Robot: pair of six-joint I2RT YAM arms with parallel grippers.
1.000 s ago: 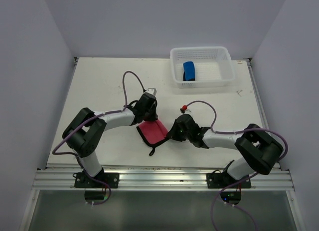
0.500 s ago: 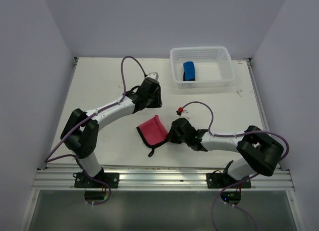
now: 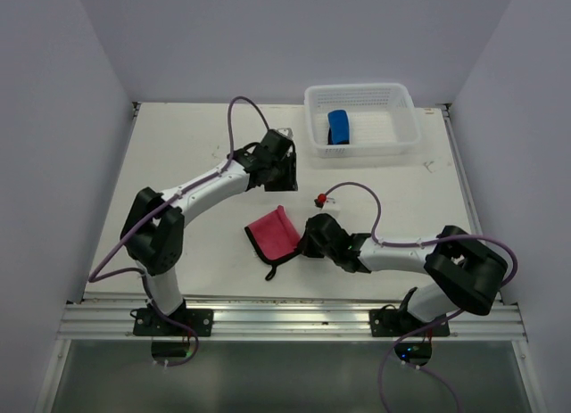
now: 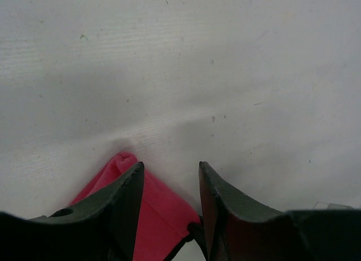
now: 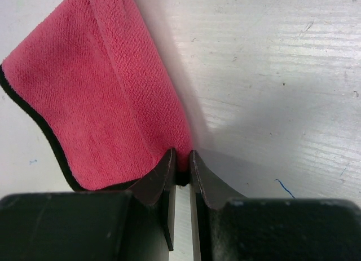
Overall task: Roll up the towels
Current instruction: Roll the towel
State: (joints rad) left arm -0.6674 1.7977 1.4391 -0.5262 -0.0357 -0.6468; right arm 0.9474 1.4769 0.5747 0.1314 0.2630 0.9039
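Note:
A pink-red towel [image 3: 273, 232] with dark edging lies folded on the table, slightly humped along its right side. My right gripper [image 3: 304, 243] is shut on its near right corner; in the right wrist view the fingertips [image 5: 181, 154] pinch the edge of the towel [image 5: 101, 92]. My left gripper [image 3: 285, 179] hangs open above the table, beyond the towel and apart from it. In the left wrist view its jaws [image 4: 169, 165] stand apart and hold nothing, and the towel [image 4: 163, 216] shows below them. A rolled blue towel [image 3: 338, 127] sits in the basket.
The white mesh basket [image 3: 384, 123] stands at the back right of the table. A purple cable with a red tag [image 3: 320, 199] loops over the right arm. Walls close in the table on the left, right and back.
My left gripper has opened, let go of the pink-red towel and drawn away toward the back of the table. The towel has settled flatter. The right gripper stays shut on its corner.

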